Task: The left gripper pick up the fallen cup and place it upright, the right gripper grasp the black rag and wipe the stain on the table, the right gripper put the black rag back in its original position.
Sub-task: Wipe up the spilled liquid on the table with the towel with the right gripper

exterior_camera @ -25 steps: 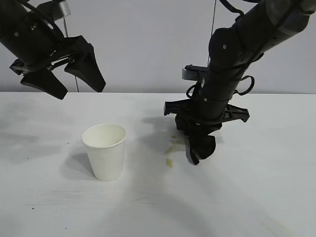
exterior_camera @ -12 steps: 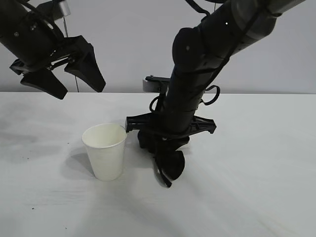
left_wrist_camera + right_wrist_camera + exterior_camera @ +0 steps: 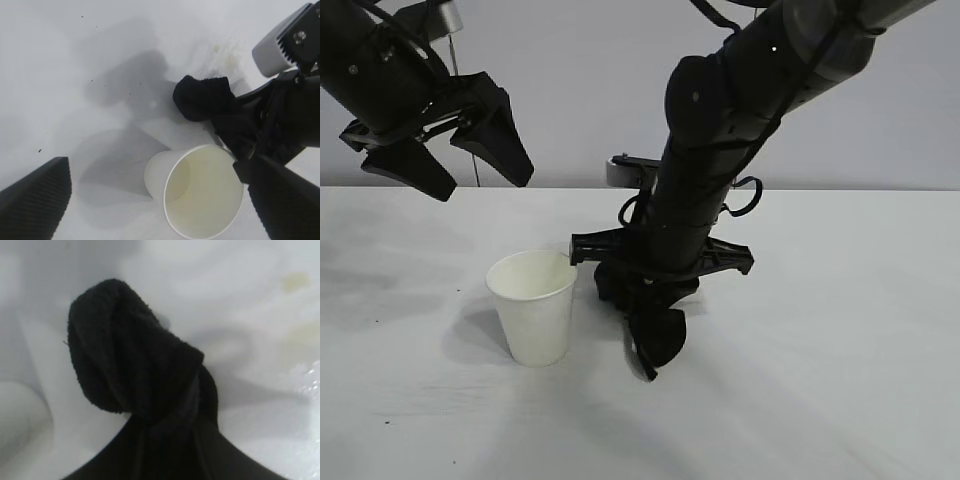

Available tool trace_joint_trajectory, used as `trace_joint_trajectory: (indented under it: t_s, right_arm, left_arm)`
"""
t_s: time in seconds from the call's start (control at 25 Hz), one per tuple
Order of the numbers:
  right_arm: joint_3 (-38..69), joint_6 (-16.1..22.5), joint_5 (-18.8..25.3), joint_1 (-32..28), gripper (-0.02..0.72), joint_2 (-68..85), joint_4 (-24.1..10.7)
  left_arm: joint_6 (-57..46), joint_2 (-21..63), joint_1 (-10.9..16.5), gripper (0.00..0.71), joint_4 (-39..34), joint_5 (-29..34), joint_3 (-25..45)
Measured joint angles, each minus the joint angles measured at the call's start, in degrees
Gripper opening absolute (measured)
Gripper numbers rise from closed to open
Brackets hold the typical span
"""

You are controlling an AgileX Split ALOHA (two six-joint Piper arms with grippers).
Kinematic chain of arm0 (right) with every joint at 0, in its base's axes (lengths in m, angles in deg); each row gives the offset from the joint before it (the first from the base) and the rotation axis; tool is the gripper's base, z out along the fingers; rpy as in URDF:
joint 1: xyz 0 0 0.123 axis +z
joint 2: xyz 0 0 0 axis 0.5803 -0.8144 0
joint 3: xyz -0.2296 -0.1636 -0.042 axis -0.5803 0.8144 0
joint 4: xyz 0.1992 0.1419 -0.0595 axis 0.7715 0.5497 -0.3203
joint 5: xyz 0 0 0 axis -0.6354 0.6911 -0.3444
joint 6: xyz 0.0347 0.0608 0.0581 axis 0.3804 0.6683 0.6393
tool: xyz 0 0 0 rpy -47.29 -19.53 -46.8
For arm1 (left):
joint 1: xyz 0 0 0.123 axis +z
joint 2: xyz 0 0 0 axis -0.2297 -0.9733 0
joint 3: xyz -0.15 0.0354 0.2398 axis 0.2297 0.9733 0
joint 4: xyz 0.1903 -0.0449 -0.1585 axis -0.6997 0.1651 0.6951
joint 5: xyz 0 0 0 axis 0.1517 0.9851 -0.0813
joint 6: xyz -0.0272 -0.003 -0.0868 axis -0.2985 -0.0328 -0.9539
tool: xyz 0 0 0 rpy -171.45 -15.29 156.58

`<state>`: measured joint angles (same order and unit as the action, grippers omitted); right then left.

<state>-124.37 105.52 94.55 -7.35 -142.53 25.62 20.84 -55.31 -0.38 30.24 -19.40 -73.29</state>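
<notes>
Standing upright in the lower left of the exterior view is the cup (image 3: 532, 306), white paper, mouth up, on the white table (image 3: 840, 380). Just beside it, toward the centre of the frame, the right gripper (image 3: 650, 355) points steeply down with the black rag (image 3: 660, 335) bunched between its fingers, clamped tight, and the rag's lower end is down at the tabletop. Rag and cup sit close, a narrow gap between them.

Up in the upper left corner of the exterior view the left gripper (image 3: 470, 160) hangs well above the table, its two pointed fingers spread wide apart and nothing between them.

From the left wrist view, the cup (image 3: 200, 195) shows its open, empty mouth at lower centre, the rag (image 3: 202, 97) a dark lump just beyond it at centre, and a faint yellowish trace of the stain (image 3: 227, 52) lies on the table in the upper right, a wet sheen around it.

In the right wrist view the rag (image 3: 130, 365) fills the centre, a rounded folded wad, with pale amber marks of the stain (image 3: 295, 282) in the upper right corner, apart from the cloth.
</notes>
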Motion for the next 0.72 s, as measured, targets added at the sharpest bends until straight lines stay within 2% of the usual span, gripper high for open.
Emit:
trace_joint_trajectory:
  t_s: [0.2,0.44,0.56,0.72]
  right_arm:
    - [-0.3,0.0,-2.5,-5.8,0.116,-0.6,0.2]
    - [-0.5,-0.2,-2.7,-9.9,0.116,-0.6,0.0]
    - [-0.6,-0.8,-2.3,-9.0,0.116,-0.4,-0.9]
    - [-0.4,-1.5,1.2,-4.7,0.116,0.2,-2.2]
  left_arm:
    - [0.0,0.0,0.0,0.694,0.0,0.0,0.0]
    - [0.0,0.0,0.0,0.694,0.0,0.0,0.0]
    - [0.0,0.0,0.0,0.694,0.0,0.0,0.0]
    - [0.0,0.0,0.0,0.694,0.0,0.0,0.0]
